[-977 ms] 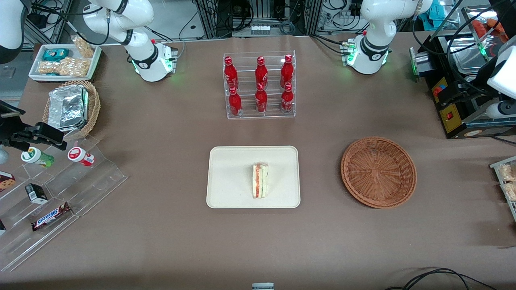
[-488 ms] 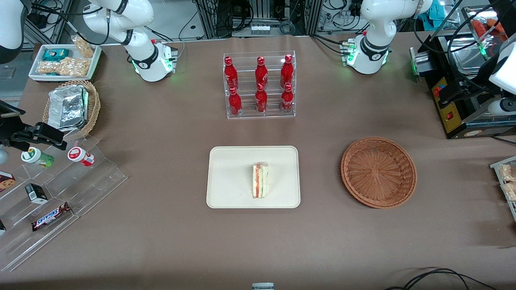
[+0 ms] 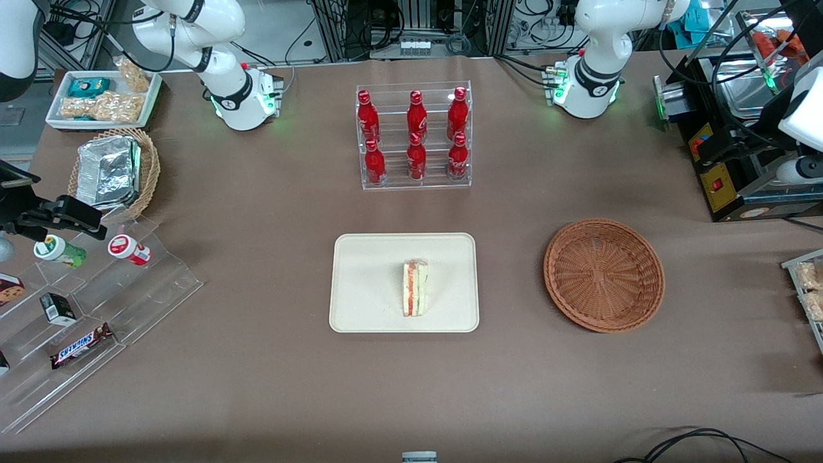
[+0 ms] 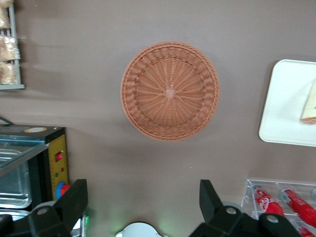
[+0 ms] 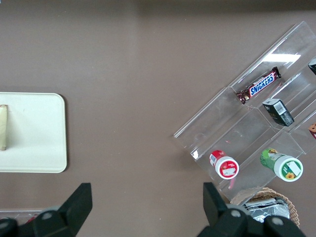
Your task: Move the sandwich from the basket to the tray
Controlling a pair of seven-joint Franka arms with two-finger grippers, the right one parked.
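Note:
The sandwich (image 3: 415, 287) stands on the cream tray (image 3: 366, 283) near its middle. The reddish-brown basket (image 3: 603, 274) is empty and sits beside the tray, toward the working arm's end of the table. My left gripper (image 3: 730, 143) is raised near the table's working-arm end, farther from the front camera than the basket. It is open and empty. In the left wrist view the gripper (image 4: 142, 200) hangs high over bare table, with the basket (image 4: 170, 91), a corner of the tray (image 4: 286, 103) and an edge of the sandwich (image 4: 310, 104) in sight.
A clear rack of red bottles (image 3: 415, 135) stands farther from the front camera than the tray. A black machine (image 3: 726, 180) sits near the left gripper. A clear stepped display (image 3: 96, 308), a tan basket with foil (image 3: 116, 170) and a white snack tray (image 3: 103, 98) lie toward the parked arm's end.
My left gripper has shifted slightly at the working arm's end of the table. The sandwich, tray and basket have not moved.

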